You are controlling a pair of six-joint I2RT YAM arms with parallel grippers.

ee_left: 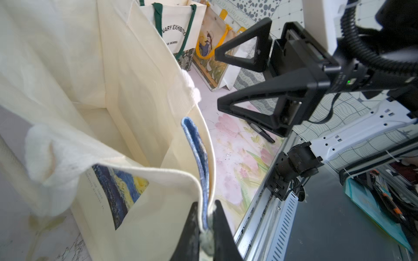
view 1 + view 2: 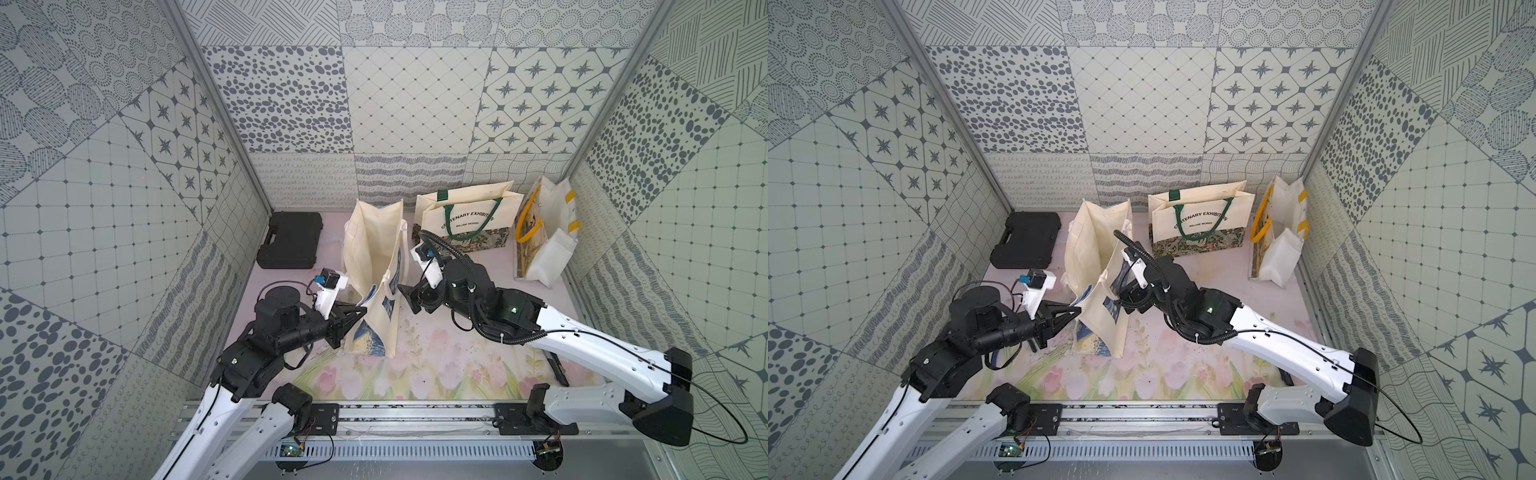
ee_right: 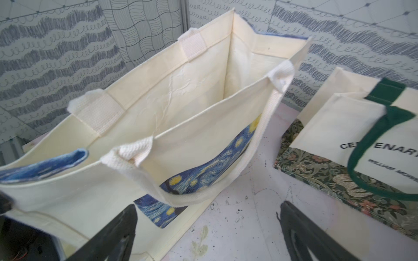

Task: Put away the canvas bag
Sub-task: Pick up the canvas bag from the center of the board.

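On floral mat (image 2: 436,370), patterned walls (image 2: 415,104) around, left jaws pinching canvas bag (image 2: 368,249), right jaws spread

Black case (image 2: 289,240), green-handled tote (image 2: 469,206), yellow-handled tote (image 2: 547,253)

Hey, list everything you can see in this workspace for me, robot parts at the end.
canvas bag: one, cream with blue print, upright mid-mat
green-handled bag: one, cream, upright at rear
yellow-handled bag: one, cream, rear right corner
case: one, black, rear left
pen: one, black, mat's right edge
mat: one, pink floral, underneath everything
left gripper: one, black, shut on canvas bag's rim
right gripper: one, black, open beside canvas bag
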